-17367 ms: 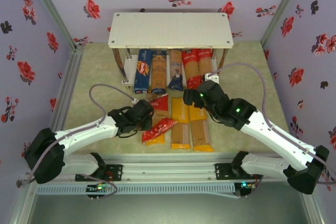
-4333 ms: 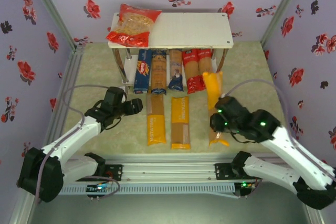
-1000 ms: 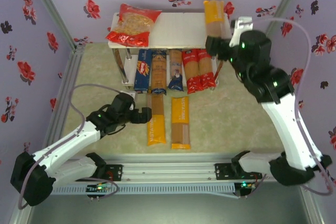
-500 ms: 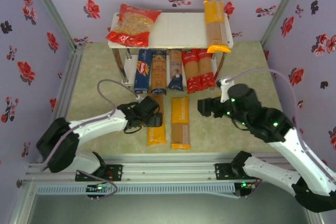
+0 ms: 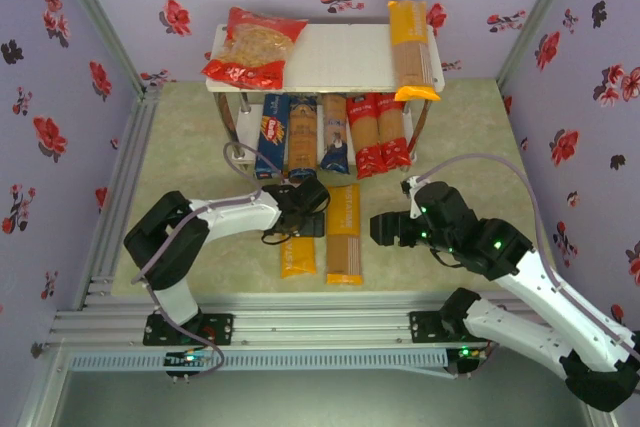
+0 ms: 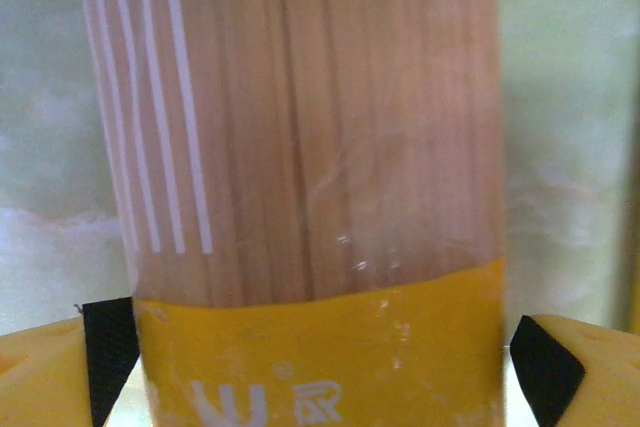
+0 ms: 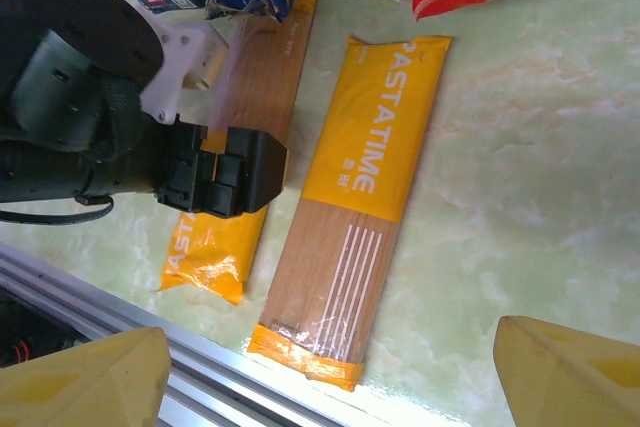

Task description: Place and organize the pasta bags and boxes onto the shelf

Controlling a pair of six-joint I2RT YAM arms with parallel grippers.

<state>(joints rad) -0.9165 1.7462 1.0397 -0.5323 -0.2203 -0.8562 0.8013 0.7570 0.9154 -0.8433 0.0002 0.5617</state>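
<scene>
Green tabletop [image 7: 520, 197]: "PASTATIME" is read on yellow bag [image 7: 375, 162]; L gripper [image 5: 306, 217] spread wide astride second bag [image 6: 310, 197]; R gripper [image 5: 385, 230] agape, empty.

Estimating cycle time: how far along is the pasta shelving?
Done: the wide red bag and one yellow bag lie on the shelf top board; boxes and red bags sit underneath. In hand: the open left gripper straddles the near-left yellow bag on the table. Left: that bag plus the second floor bag; the right gripper hovers open nearby.
</scene>
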